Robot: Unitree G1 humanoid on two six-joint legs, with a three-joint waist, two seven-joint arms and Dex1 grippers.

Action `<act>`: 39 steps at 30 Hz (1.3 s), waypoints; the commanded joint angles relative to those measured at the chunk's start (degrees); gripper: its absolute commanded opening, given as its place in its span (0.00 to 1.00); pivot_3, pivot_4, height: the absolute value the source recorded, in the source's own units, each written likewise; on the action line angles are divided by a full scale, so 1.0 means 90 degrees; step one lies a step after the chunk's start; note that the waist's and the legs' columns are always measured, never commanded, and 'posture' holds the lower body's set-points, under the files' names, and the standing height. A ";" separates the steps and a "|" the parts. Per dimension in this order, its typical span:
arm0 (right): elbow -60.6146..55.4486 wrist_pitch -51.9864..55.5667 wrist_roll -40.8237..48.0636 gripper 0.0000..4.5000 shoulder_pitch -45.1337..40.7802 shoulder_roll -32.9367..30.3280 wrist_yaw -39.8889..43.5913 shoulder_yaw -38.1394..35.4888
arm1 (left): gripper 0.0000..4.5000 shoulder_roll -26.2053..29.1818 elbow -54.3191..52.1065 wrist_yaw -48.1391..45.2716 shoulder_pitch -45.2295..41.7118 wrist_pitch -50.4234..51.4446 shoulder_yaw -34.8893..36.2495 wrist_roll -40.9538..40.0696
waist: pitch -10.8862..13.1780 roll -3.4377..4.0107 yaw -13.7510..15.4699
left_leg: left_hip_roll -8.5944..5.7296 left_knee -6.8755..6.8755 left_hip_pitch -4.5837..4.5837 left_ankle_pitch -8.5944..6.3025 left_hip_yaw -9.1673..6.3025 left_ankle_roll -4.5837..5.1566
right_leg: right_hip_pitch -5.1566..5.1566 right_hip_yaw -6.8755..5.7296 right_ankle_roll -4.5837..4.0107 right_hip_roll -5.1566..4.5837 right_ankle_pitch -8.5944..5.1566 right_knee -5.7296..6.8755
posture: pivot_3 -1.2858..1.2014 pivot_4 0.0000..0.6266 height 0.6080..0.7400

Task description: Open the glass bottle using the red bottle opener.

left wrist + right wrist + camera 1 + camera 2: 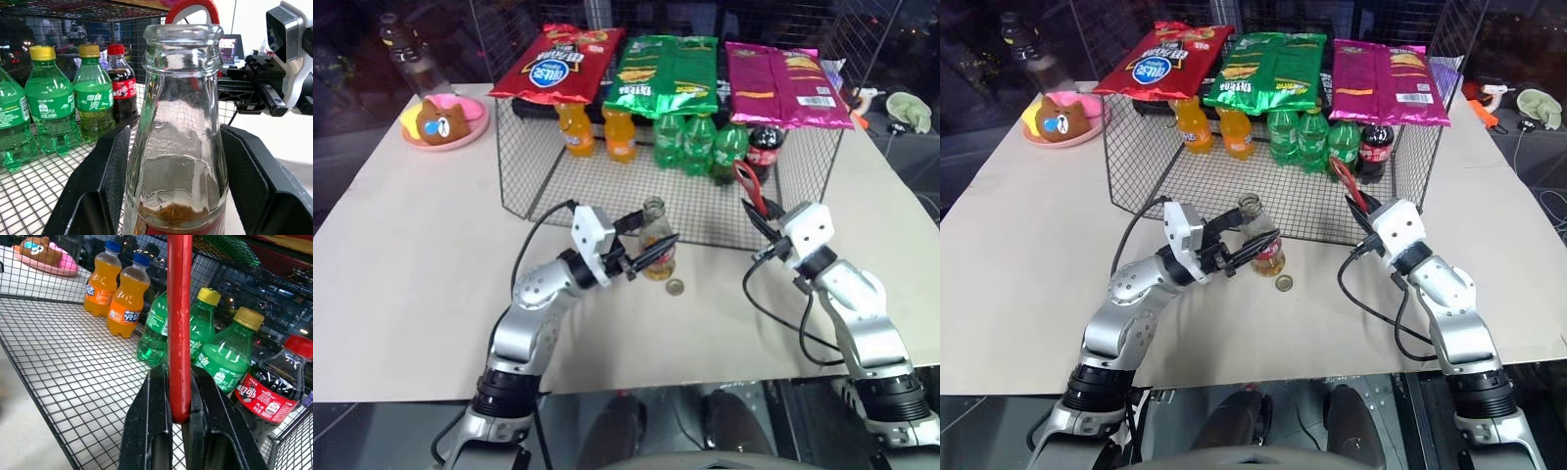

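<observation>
Beside the wire rack [558,186], the left pincer [649,253] grips the glass bottle [656,245].

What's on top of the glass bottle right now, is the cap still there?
Nothing: the glass bottle has a bare open mouth. A small round cap lies on the table beside it. The bottle's base is visible below the left gripper.

I see the glass bottle [178,137] as clear, glossy glass, the red bottle opener [179,328] as smooth and shiny, and the wire basket [607,186] as thin metal mesh.
</observation>
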 commanded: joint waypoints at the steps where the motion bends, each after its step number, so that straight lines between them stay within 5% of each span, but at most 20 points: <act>1: -0.0156 -0.0139 -0.0055 0.00 -0.0016 0.0017 -0.0039 -0.0164 | 0.64 -0.0019 -0.0087 0.0018 -0.0045 0.0009 0.0041 -0.0036 | 0.0000 0.0000 0.0000 | 0.0000 0.0000 0.0000 0.0000 0.0000 0.0000 | 0.0000 0.0000 0.0000 0.0000 0.0000 0.0000 | 0.52 0.24 1.00; 5: -0.0138 -0.0178 -0.0135 0.00 -0.0038 0.0004 -0.0077 -0.0238 | 0.82 -0.0062 -0.0081 0.0047 -0.0037 -0.0029 0.0025 0.0009 | 0.0000 0.0000 0.0002 | 0.0000 0.0000 -0.0001 0.0000 0.0000 0.0000 | 0.0000 0.0000 0.0000 0.0000 0.0000 0.0000 | 0.52 0.24 1.00; 25: -0.0582 0.0302 0.0368 0.00 0.0548 -0.0074 0.0304 -0.0463 | 0.82 0.0547 -0.0758 -0.0123 0.0786 0.0081 0.0237 -0.0093 | 0.0002 0.0003 0.0004 | 0.0001 -0.0001 -0.0004 0.0000 -0.0001 0.0000 | -0.0004 0.0001 0.0000 -0.0002 0.0000 -0.0001 | 0.52 0.24 1.00; 39: -0.1965 0.5197 0.3602 0.00 0.1383 -0.0006 0.0002 -0.0777 | 0.82 0.1180 -0.0992 -0.0409 0.2392 -0.0110 0.0802 -0.0174 | 0.0003 0.0011 0.0011 | 0.0010 -0.0021 -0.0003 -0.0002 -0.0003 0.0002 | -0.0007 0.0003 -0.0002 -0.0017 -0.0001 -0.0009 | 0.52 0.24 1.00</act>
